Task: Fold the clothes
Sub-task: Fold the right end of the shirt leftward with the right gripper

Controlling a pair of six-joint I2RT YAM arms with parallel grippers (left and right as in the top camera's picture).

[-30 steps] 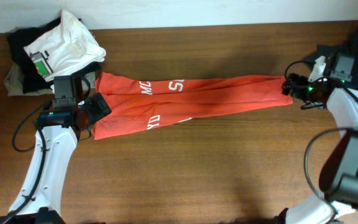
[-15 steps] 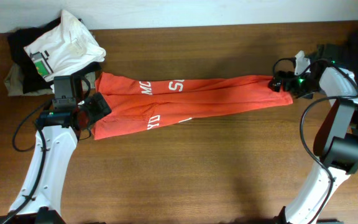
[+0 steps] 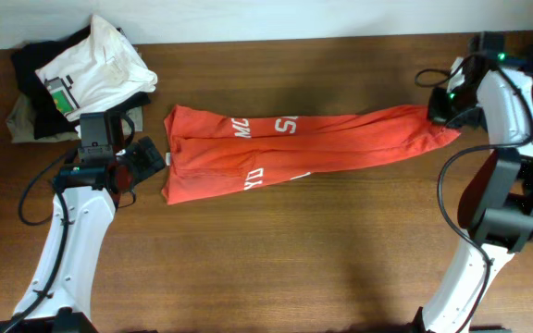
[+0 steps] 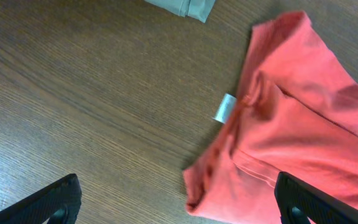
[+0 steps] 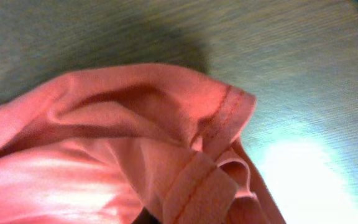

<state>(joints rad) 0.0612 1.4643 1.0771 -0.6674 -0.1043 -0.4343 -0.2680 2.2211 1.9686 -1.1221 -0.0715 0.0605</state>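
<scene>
The clothes, a red-orange T-shirt (image 3: 294, 143) with white lettering, lie stretched in a long band across the table's middle. My right gripper (image 3: 438, 113) is shut on the shirt's right end, and the bunched hem (image 5: 216, 130) fills the right wrist view and hides the fingers. At the left, my left gripper (image 3: 146, 159) stands open just beside the shirt's left edge, touching nothing. In the left wrist view the collar end of the shirt (image 4: 291, 124) and its small white neck tag (image 4: 224, 108) lie ahead of the gripper (image 4: 179, 205), the right fingertip over the cloth's edge.
A pile of other garments sits at the back left: a white shirt with a green patch (image 3: 91, 65) on dark cloth (image 3: 30, 60), with a khaki piece (image 4: 185, 6) beside it. Bare wooden table (image 3: 285, 250) runs along the front.
The right gripper has shut on the shirt's right end and pulled it right and back. The whole shirt slid right, away from the left gripper. The left arm has not moved.
</scene>
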